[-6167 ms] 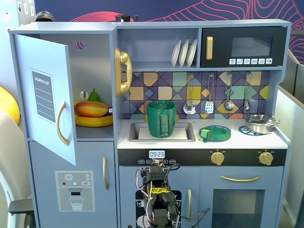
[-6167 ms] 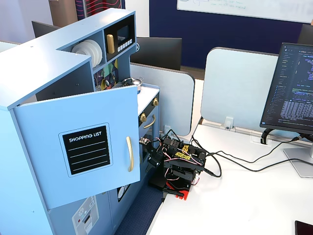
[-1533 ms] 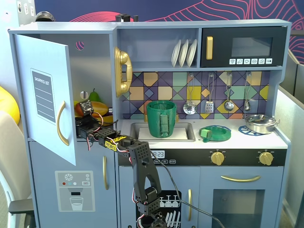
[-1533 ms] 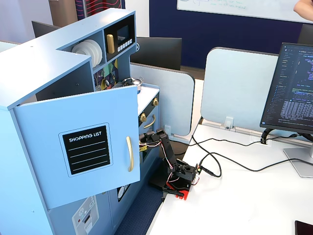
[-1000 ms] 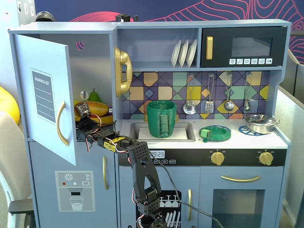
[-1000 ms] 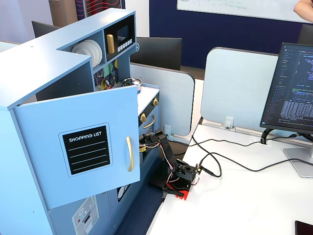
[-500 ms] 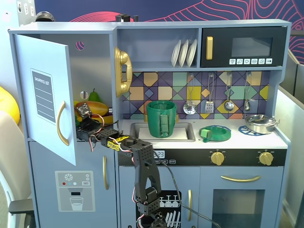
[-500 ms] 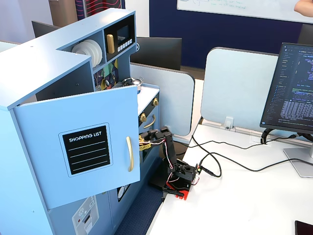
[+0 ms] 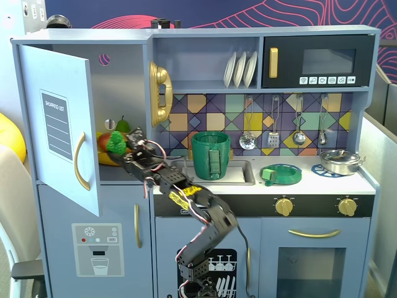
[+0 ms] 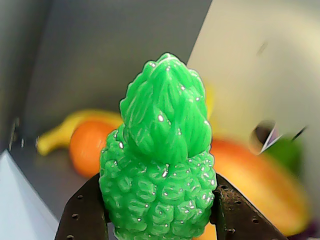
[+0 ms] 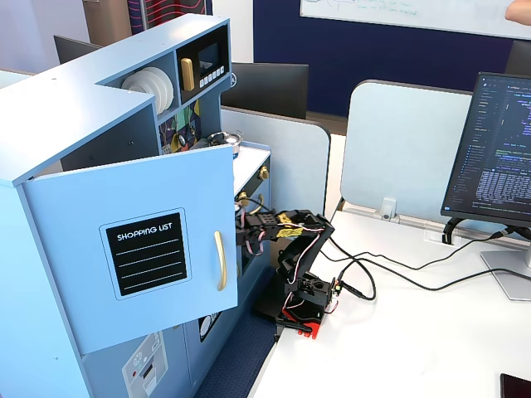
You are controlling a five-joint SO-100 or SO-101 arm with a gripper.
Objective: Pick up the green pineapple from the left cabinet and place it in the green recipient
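The green pineapple [image 10: 160,165] fills the wrist view, bumpy and bright, clamped between my two black fingers [image 10: 82,212]. In a fixed view it [image 9: 115,143] sits at my gripper [image 9: 119,149] at the mouth of the left cabinet [image 9: 121,81], whose "shopping list" door [image 9: 59,124] stands open. The gripper is shut on the pineapple. The green recipient [image 9: 211,155], a dark green pot with a strap handle, stands in the sink to the right. In another fixed view the open door [image 11: 145,257] hides the gripper and pineapple; only the arm [image 11: 290,240] shows.
Inside the cabinet lie a banana [image 10: 65,132], an orange [image 10: 90,145] and a mango [image 10: 255,185]. A gold toy phone [image 9: 160,93] hangs beside the cabinet. A flat green lid [image 9: 281,174] and a steel pan [image 9: 341,161] sit on the counter.
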